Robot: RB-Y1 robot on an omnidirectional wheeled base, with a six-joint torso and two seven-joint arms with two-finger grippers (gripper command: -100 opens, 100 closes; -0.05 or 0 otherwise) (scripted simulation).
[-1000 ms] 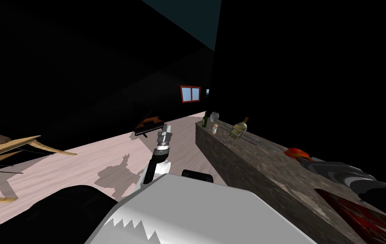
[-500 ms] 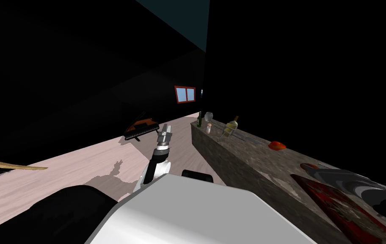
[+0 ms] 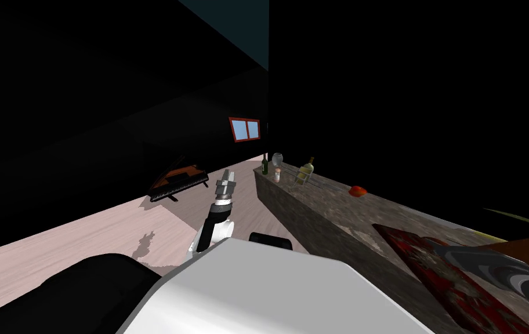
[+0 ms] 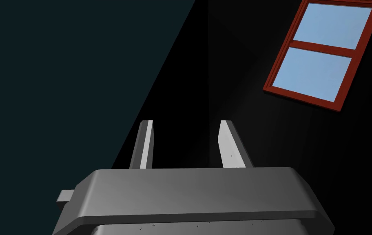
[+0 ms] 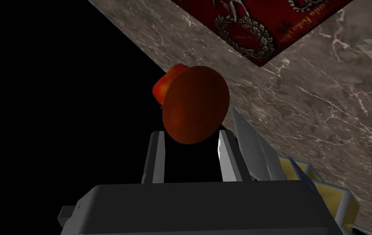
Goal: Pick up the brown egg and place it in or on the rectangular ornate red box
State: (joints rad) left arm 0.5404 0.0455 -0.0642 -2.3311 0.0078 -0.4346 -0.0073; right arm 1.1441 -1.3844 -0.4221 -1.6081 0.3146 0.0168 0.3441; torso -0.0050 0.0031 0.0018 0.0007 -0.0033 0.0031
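Brown egg (image 5: 195, 104) sits clamped between the two grey fingers (image 5: 156, 155) of my right claw (image 5: 190, 134), its rounded end standing past the fingertips. Just behind the egg, a small red-orange round thing (image 5: 164, 85) peeks out at the edge of a grey-brown marbled counter (image 5: 311, 106). Whether the two touch I cannot tell. Farther along the counter lies the flat red box (image 5: 258, 24), dark red with pale ornate wreaths and a thin border. It is apart from the egg, with bare stone between them. Beside my right claw's body, a yellow and blue object (image 5: 324, 189) shows, too cut off to name.

From the head camera, the red box lies near my end of the counter. Two bottles (image 3: 305, 171) and a clear glass (image 3: 277, 158) stand at its far end. My left claw (image 3: 227, 178) is raised over the pale floor (image 3: 83, 238) in front of my chest, its fingers parted with nothing between them.
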